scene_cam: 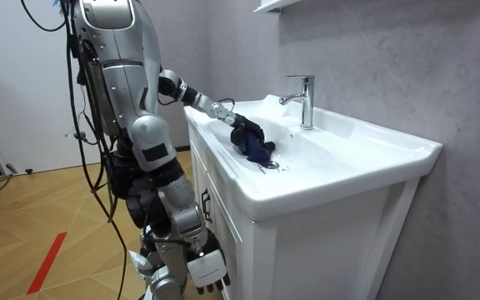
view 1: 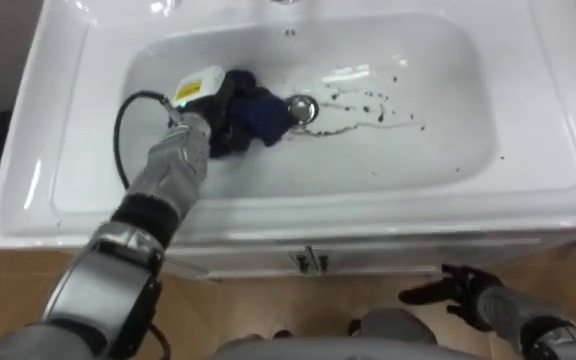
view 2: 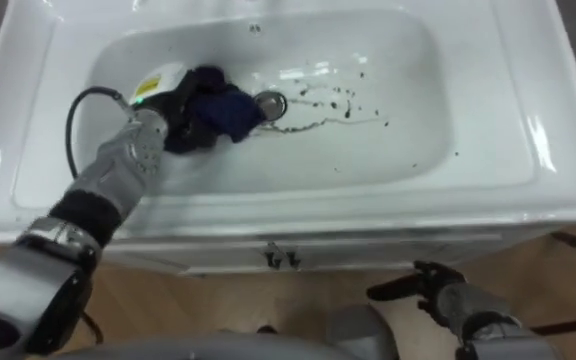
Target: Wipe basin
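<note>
From the left eye view, looking down into the white basin [view 1: 533, 195], the robot's left arm reaches in from the lower left. Its left hand [view 1: 220, 118] sits on the bowl's floor, its fingers clenched into a bunched dark blue cloth [view 1: 265, 113]. The cloth lies just left of the metal drain [view 1: 301, 107] and touches it. Right of the drain, dark specks and a thin smear [view 1: 373, 103] mark the white bottom. The right hand [view 1: 460, 292] hangs low at the lower right, in front of the vanity and outside the bowl, with its fingers loose and nothing in them.

In the room view the robot stands in front of the vanity cabinet [scene_cam: 323, 242] and leans its left arm over the rim. A chrome faucet [scene_cam: 305, 100] stands behind the bowl.

In the right eye view the cloth again sits against the drain, with the specks off to the right.
</note>
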Controlling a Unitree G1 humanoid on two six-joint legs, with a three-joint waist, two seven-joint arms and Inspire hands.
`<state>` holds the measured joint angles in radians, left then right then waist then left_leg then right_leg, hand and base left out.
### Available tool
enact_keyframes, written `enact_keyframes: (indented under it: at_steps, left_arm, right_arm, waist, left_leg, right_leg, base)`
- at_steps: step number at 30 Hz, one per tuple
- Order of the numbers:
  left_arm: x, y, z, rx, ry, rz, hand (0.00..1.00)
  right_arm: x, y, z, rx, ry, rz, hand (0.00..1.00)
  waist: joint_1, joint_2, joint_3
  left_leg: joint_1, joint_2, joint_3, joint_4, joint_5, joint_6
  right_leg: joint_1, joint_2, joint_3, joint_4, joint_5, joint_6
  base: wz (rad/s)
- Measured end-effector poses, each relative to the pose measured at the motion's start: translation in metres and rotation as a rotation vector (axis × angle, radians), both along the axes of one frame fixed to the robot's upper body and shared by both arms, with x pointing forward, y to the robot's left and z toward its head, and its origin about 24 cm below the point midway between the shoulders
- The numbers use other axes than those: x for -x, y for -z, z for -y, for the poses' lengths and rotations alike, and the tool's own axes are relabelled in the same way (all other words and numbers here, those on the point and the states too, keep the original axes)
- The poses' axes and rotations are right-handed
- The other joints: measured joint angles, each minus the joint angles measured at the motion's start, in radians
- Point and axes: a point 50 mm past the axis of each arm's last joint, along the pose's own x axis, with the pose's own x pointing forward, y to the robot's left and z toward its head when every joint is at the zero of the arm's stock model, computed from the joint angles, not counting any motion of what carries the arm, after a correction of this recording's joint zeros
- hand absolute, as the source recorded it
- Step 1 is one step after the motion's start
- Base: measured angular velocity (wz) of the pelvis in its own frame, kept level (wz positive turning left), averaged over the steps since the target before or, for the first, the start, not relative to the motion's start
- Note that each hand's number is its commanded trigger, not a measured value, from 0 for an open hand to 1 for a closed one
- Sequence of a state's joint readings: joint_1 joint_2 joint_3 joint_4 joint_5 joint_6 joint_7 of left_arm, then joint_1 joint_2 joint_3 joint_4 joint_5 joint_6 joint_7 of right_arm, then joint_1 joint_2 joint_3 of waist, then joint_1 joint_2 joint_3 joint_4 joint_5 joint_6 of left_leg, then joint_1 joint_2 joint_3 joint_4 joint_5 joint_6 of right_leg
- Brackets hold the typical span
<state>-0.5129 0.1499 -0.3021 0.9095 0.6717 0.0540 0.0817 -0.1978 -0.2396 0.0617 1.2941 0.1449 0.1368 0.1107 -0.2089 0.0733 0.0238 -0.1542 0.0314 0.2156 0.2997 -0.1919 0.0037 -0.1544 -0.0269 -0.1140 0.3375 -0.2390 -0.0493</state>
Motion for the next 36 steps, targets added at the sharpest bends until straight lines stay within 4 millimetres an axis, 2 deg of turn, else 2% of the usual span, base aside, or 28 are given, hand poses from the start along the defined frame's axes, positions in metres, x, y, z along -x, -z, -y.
enact_keyframes:
  at_steps: [2, 4, 7, 10, 14, 15, 17, 20, 23, 26, 28, 36]
  left_arm:
    - [-0.004, -0.004, 0.000, 0.026, -0.016, 0.024, 1.00]
    - [-0.009, -0.008, 0.003, 0.074, -0.035, 0.055, 1.00]
    - [-0.013, -0.015, 0.012, 0.146, -0.038, 0.099, 1.00]
    - [-0.014, -0.017, 0.024, 0.214, -0.042, 0.111, 1.00]
    - [-0.020, -0.026, 0.042, 0.225, 0.000, 0.143, 1.00]
    - [-0.022, -0.030, 0.047, 0.223, 0.018, 0.154, 1.00]
    - [-0.027, -0.039, 0.058, 0.221, 0.061, 0.175, 1.00]
    - [-0.026, -0.043, 0.069, 0.220, 0.107, 0.184, 1.00]
    - [-0.025, -0.050, 0.087, 0.245, 0.160, 0.202, 1.00]
    - [-0.024, -0.061, 0.101, 0.252, 0.226, 0.245, 1.00]
    - [-0.021, -0.068, 0.110, 0.249, 0.270, 0.271, 1.00]
    - [-0.020, -0.080, 0.119, 0.213, 0.318, 0.339, 1.00]
  right_arm:
    - [-0.009, -0.004, 0.001, 0.013, 0.006, 0.030, 0.00]
    - [-0.017, -0.006, 0.000, 0.011, 0.042, 0.060, 0.00]
    - [-0.020, -0.006, -0.002, -0.003, 0.075, 0.078, 0.00]
    - [-0.015, -0.005, -0.002, -0.003, 0.075, 0.061, 0.00]
    - [-0.010, -0.003, -0.001, -0.013, 0.095, 0.048, 0.00]
    - [-0.009, -0.003, 0.000, -0.017, 0.109, 0.050, 0.00]
    - [-0.006, -0.002, 0.002, -0.040, 0.172, 0.059, 0.00]
    - [-0.005, -0.003, 0.006, -0.056, 0.219, 0.071, 0.00]
    - [-0.002, -0.005, 0.015, -0.054, 0.272, 0.088, 0.00]
    - [0.003, -0.007, 0.025, -0.046, 0.294, 0.091, 0.00]
    - [0.013, -0.006, 0.031, -0.061, 0.354, 0.081, 0.00]
    - [0.034, 0.000, 0.032, -0.079, 0.401, 0.037, 0.00]
  waist:
    - [-0.002, -0.004, 0.0037]
    - [-0.015, -0.010, 0.0222]
    - [-0.036, -0.003, 0.0260]
    - [-0.057, 0.009, 0.0258]
    - [-0.101, 0.036, 0.0372]
    - [-0.116, 0.049, 0.0408]
    - [-0.122, 0.072, 0.0395]
    - [-0.142, 0.091, 0.0402]
    - [-0.157, 0.093, 0.0404]
    - [-0.169, 0.102, 0.0351]
    - [-0.171, 0.103, 0.0343]
    - [-0.172, 0.109, 0.0343]
  left_leg:
    - [-0.025, -0.001, 0.004, 0.009, 0.002, 0.003]
    - [-0.052, 0.003, 0.004, 0.029, 0.005, 0.008]
    - [-0.091, 0.004, 0.005, 0.036, 0.012, 0.019]
    - [-0.116, 0.007, 0.021, 0.039, 0.015, 0.024]
    - [-0.138, 0.000, 0.031, 0.039, 0.021, 0.034]
    - [-0.146, -0.006, 0.031, 0.036, 0.024, 0.038]
    - [-0.154, -0.014, 0.047, 0.037, 0.026, 0.041]
    - [-0.154, -0.018, 0.062, 0.037, 0.026, 0.041]
    - [-0.155, -0.024, 0.089, 0.045, 0.024, 0.042]
    - [-0.168, -0.024, 0.105, 0.045, 0.024, 0.042]
    - [-0.172, -0.021, 0.111, 0.045, 0.024, 0.042]
    - [-0.186, -0.019, 0.115, 0.048, 0.024, 0.043]
  right_leg:
    - [-0.034, -0.003, 0.004, 0.023, -0.001, 0.000]
    - [-0.051, -0.004, -0.001, 0.027, 0.001, 0.002]
    - [-0.093, -0.007, 0.002, 0.042, 0.003, 0.006]
    - [-0.122, -0.009, 0.013, 0.048, 0.008, 0.012]
    - [-0.146, -0.022, 0.011, 0.063, 0.012, 0.017]
    - [-0.155, -0.027, 0.007, 0.067, 0.010, 0.020]
    - [-0.185, -0.032, 0.020, 0.095, 0.000, 0.026]
    - [-0.191, -0.043, 0.024, 0.103, -0.007, 0.032]
    - [-0.203, -0.059, 0.027, 0.131, -0.022, 0.033]
    - [-0.218, -0.061, 0.030, 0.143, -0.025, 0.034]
    - [-0.229, -0.060, 0.031, 0.144, -0.026, 0.033]
    - [-0.247, -0.060, 0.031, 0.154, -0.029, 0.030]
  base:
    - [-0.07]
    - [0.09]
    - [0.11]
    - [-0.07]
    - [-0.01]
    - [0.06]
    - [-0.02]
    - [-0.01]
    - [-0.04]
    - [0.00]
    - [0.00]
    - [0.00]
